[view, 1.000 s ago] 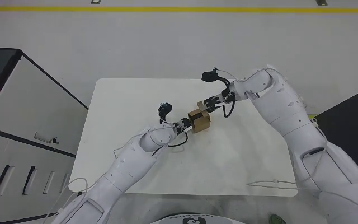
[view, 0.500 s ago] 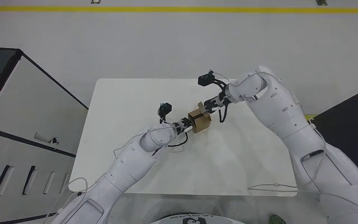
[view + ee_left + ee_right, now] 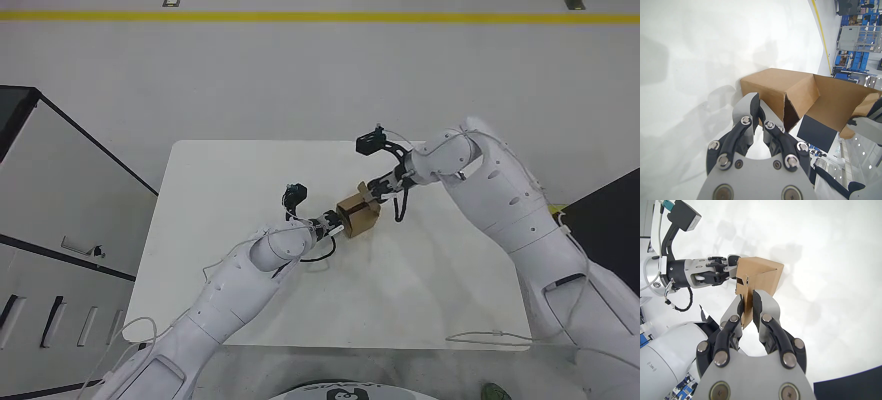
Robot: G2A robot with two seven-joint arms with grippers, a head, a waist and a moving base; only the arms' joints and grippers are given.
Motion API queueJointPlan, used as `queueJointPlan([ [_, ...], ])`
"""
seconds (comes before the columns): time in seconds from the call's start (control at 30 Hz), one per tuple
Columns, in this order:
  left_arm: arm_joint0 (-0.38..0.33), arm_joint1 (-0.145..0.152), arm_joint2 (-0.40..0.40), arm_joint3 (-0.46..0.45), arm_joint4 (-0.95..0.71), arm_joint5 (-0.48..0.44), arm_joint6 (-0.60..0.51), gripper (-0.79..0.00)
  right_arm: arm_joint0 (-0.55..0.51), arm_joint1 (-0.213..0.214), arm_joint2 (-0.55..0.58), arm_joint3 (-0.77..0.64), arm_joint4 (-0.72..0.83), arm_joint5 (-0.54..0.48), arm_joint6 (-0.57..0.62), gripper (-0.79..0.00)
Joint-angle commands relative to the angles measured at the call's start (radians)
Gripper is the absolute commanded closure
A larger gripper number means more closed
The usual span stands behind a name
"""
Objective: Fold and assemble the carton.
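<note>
A white table (image 3: 220,250) stands on a pale floor, with a yellow line (image 3: 320,16) running along the far side and a grey cabinet (image 3: 60,190) off to the robot's left. Near the middle of the table, the brown carton (image 3: 356,214) sits between both arms. Since a second ago the right arm's wrist has swung a little toward the table's centre. The flap (image 3: 746,306) between its fingers still stands up from the carton. The left arm has not budged. The right gripper (image 3: 748,298) has its pads part open around that flap, with the cardboard between them. The left gripper (image 3: 758,107) is narrowed to a thin gap, resting against the carton's wall on the opposite side
</note>
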Motion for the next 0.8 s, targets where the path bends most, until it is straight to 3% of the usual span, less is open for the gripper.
queueJointPlan([
  [0.0,0.0,0.0,0.0,0.0,0.0,0.0,0.0,0.0,-0.002,0.001,-0.004,-0.012,-0.009,0.0,0.006,-0.123],
  [0.77,0.0,0.0,0.0,0.0,0.0,0.0,0.0,0.0,0.032,-0.044,-0.118,0.016,-0.07,0.008,-0.024,-0.129],
])
